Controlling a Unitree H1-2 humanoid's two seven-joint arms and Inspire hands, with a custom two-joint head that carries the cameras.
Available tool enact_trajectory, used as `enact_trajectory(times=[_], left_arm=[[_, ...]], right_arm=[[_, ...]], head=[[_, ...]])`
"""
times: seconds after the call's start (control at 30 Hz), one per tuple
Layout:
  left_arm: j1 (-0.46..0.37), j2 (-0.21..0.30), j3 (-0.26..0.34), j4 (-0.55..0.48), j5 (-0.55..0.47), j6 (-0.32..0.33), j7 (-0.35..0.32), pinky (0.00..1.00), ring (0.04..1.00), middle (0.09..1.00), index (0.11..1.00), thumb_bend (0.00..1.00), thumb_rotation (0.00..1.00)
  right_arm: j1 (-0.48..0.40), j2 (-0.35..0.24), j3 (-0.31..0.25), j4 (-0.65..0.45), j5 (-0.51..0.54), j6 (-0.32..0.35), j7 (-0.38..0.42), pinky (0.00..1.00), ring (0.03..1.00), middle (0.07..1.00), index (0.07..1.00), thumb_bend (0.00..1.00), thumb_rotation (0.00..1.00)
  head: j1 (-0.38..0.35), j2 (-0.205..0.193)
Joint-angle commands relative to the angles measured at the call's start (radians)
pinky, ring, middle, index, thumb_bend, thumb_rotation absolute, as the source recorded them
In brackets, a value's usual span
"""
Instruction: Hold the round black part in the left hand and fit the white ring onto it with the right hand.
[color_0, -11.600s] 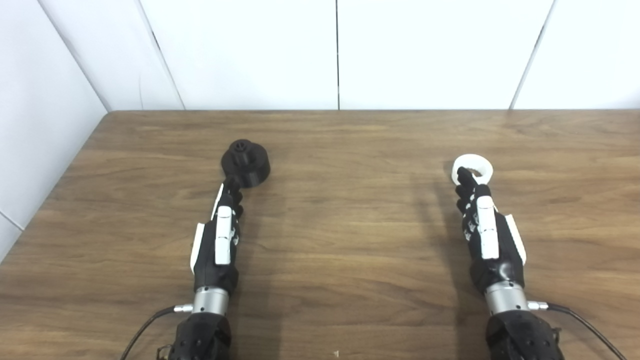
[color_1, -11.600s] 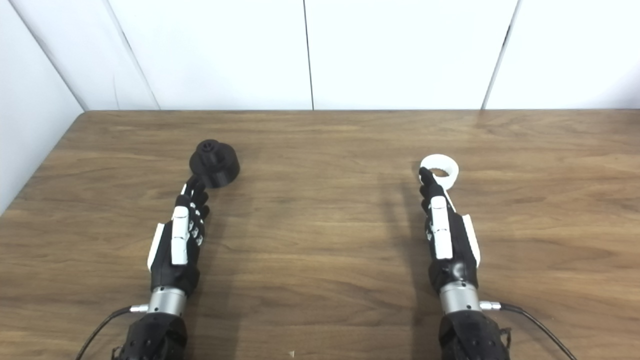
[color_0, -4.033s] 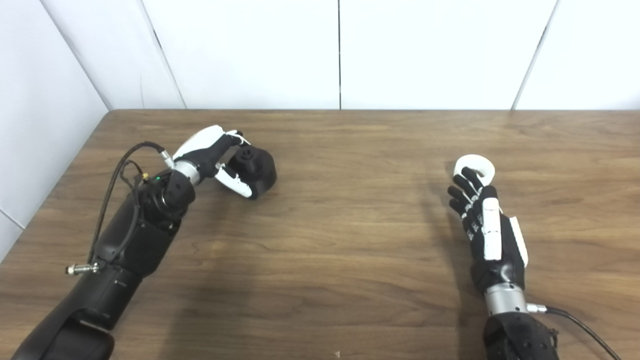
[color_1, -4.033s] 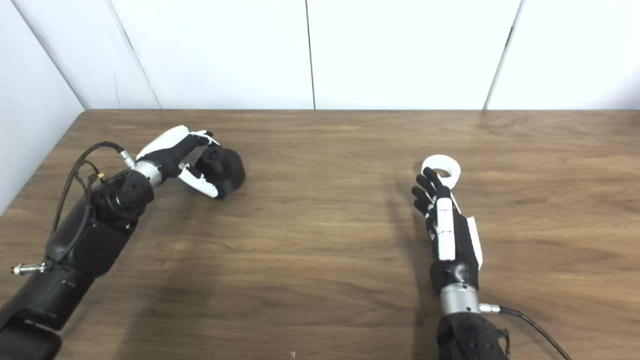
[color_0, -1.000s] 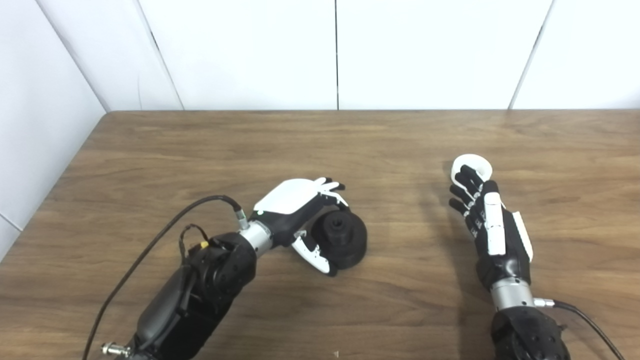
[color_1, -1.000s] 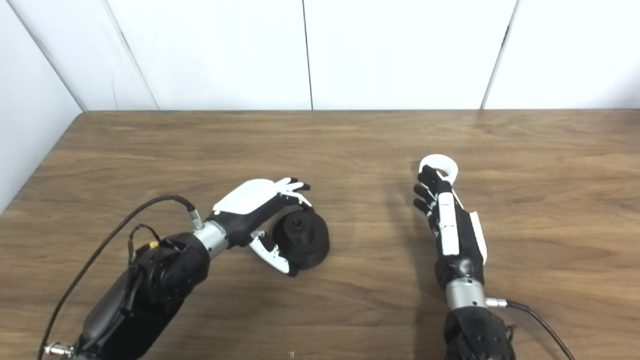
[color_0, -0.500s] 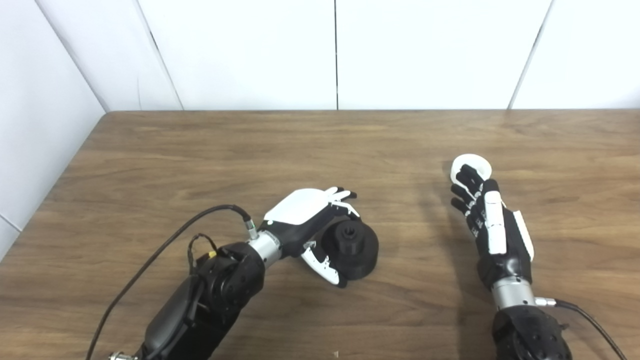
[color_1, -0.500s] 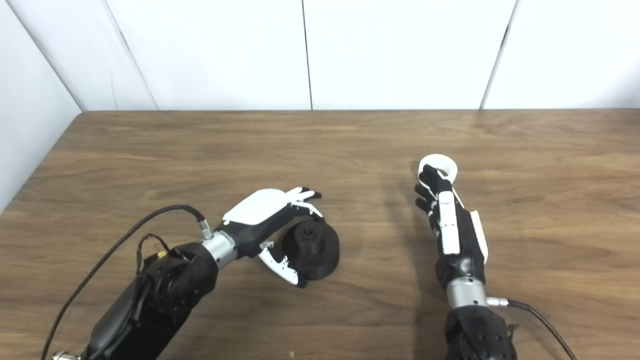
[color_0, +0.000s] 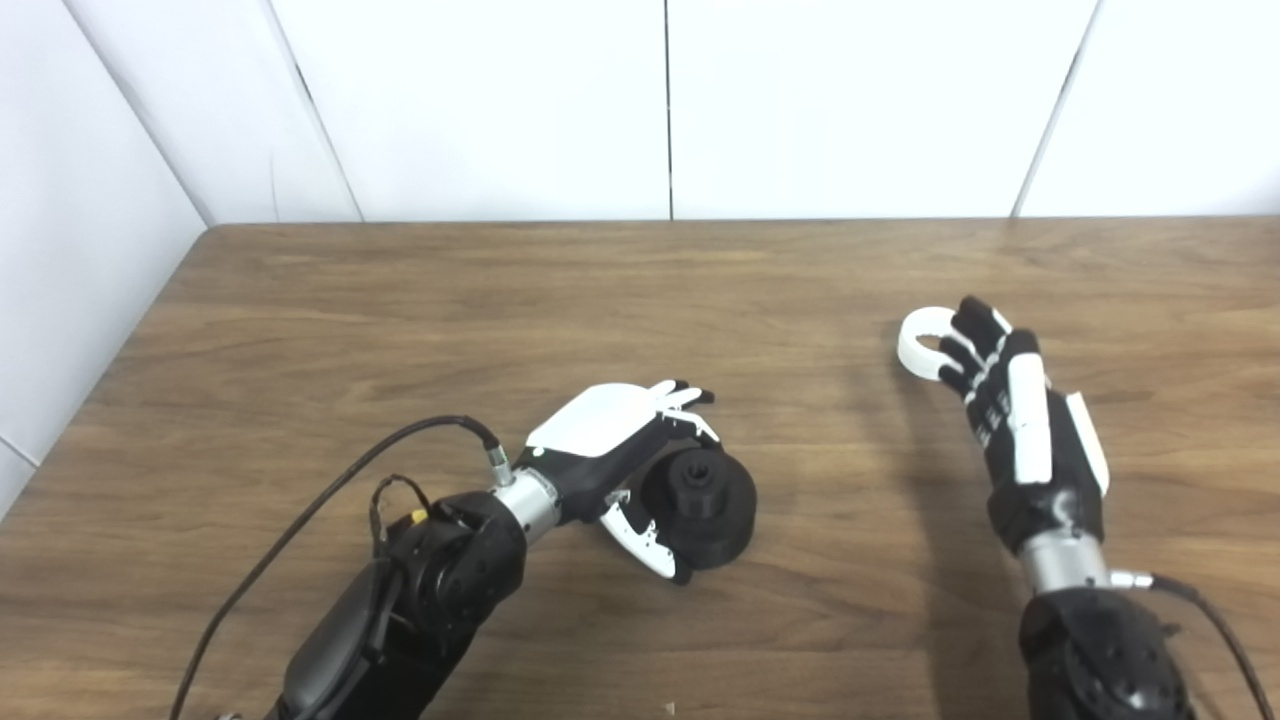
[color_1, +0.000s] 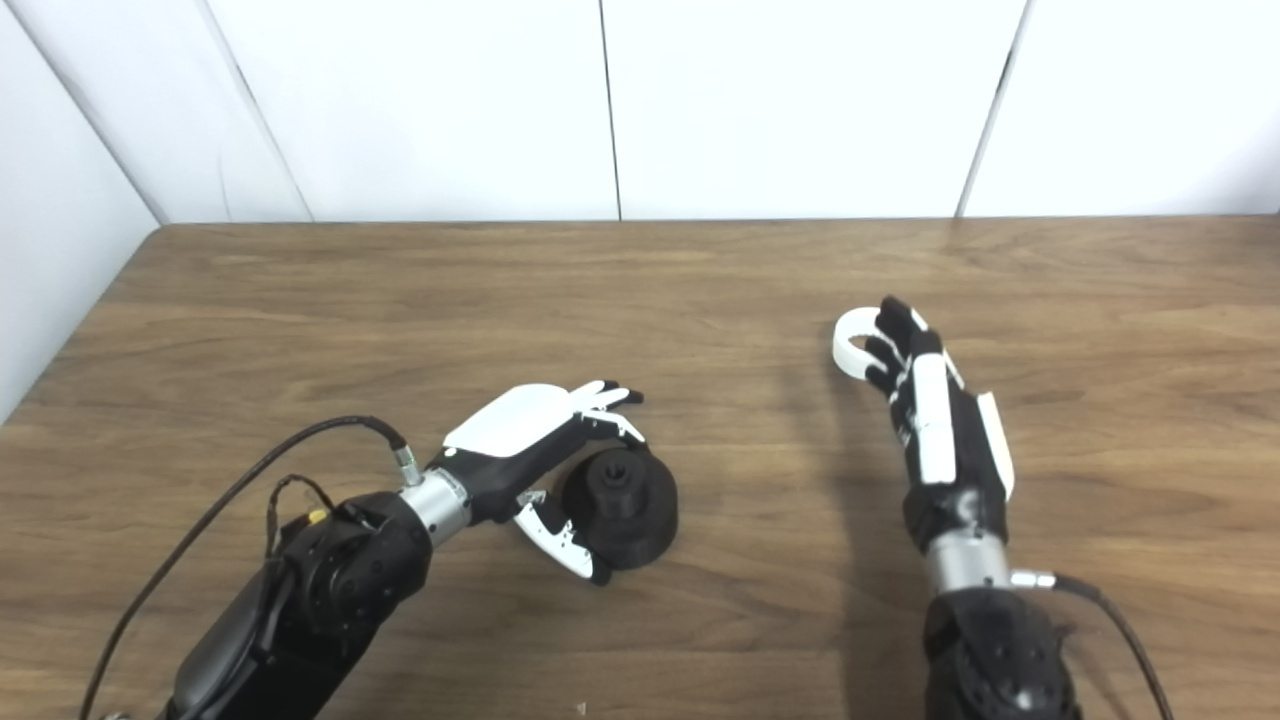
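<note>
The round black part (color_0: 705, 498), a thick disc with a raised hub on top, rests on the wooden table near the middle front. My left hand (color_0: 625, 450) wraps its left side, fingers over the top edge and thumb under the front, holding it. The white ring (color_0: 922, 342) lies flat on the table at the right. My right hand (color_0: 1020, 420) reaches over it with fingers spread, covering the ring's right half; nothing is held in it.
The wooden table (color_0: 640, 290) runs back to white wall panels, with its left edge by the left wall. Cables trail from both forearms near the front edge.
My right hand has moved forward and a little right, so its fingers now lie over the ring's right side. The left hand has brought the black part to the middle front.
</note>
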Motion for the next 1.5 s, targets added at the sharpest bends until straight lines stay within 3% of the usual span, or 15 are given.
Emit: enact_trajectory(times=[0.0, 0.1, 0.23, 0.37, 0.5, 0.67, 0.87, 1.2, 1.47], left_arm=[[-0.008, 0.027, 0.012, -0.012, 0.021, -0.001, -0.013, 0.93, 1.000, 0.967, 0.662, 0.92, 0.15], [-0.006, 0.025, 0.015, -0.009, 0.020, -0.002, -0.011, 0.92, 1.000, 0.966, 0.664, 0.93, 0.14], [-0.008, 0.021, 0.012, -0.004, 0.024, -0.001, -0.013, 0.92, 1.000, 0.968, 0.666, 0.93, 0.14], [-0.012, 0.017, 0.008, 0.010, 0.023, -0.009, -0.009, 0.92, 1.000, 0.968, 0.663, 0.92, 0.14], [-0.014, 0.016, 0.007, 0.025, 0.021, -0.023, 0.002, 0.91, 1.000, 0.967, 0.661, 0.93, 0.15], [-0.015, 0.013, 0.011, 0.028, 0.021, -0.016, -0.003, 0.92, 1.000, 0.970, 0.665, 0.93, 0.15], [-0.022, 0.013, 0.014, 0.031, 0.019, -0.024, -0.004, 0.95, 1.000, 0.968, 0.667, 0.93, 0.15], [-0.033, 0.005, 0.011, 0.046, 0.015, -0.038, -0.002, 0.94, 1.000, 0.967, 0.668, 0.93, 0.12], [-0.035, 0.003, 0.006, 0.051, 0.025, -0.040, 0.001, 0.95, 1.000, 0.969, 0.670, 0.93, 0.13]], right_arm=[[-0.045, -0.015, -0.011, -0.062, 0.003, 0.002, 0.010, 0.88, 0.890, 0.901, 0.876, 0.53, 0.99], [-0.074, -0.074, -0.001, -0.078, -0.076, 0.011, 0.009, 0.83, 0.882, 0.903, 0.880, 0.49, 0.92], [-0.144, -0.200, 0.048, -0.067, -0.326, 0.051, -0.003, 0.80, 0.862, 0.866, 0.826, 0.61, 0.60], [-0.233, -0.317, 0.094, 0.019, -0.490, 0.044, 0.017, 0.89, 0.934, 0.893, 0.814, 0.76, 0.45], [-0.308, -0.368, 0.120, 0.114, -0.550, 0.051, 0.042, 0.98, 0.995, 0.944, 0.800, 0.87, 0.36], [-0.375, -0.404, 0.147, 0.233, -0.577, 0.024, 0.075, 1.00, 1.000, 0.971, 0.777, 0.96, 0.34], [-0.419, -0.442, 0.191, 0.297, -0.611, 0.053, 0.162, 1.00, 1.000, 1.000, 0.773, 1.00, 0.33], [-0.456, -0.510, 0.246, 0.334, -0.648, 0.037, 0.267, 1.00, 1.000, 1.000, 0.711, 1.00, 0.34], [-0.463, -0.511, 0.257, 0.336, -0.666, 0.037, 0.307, 1.00, 1.000, 0.985, 0.707, 1.00, 0.34]], head=[[-0.002, 0.000], [-0.005, -0.004], [-0.001, -0.006], [-0.008, -0.004], [-0.016, -0.008], [-0.029, -0.013], [-0.045, -0.012], [-0.058, -0.016], [-0.055, -0.020]])
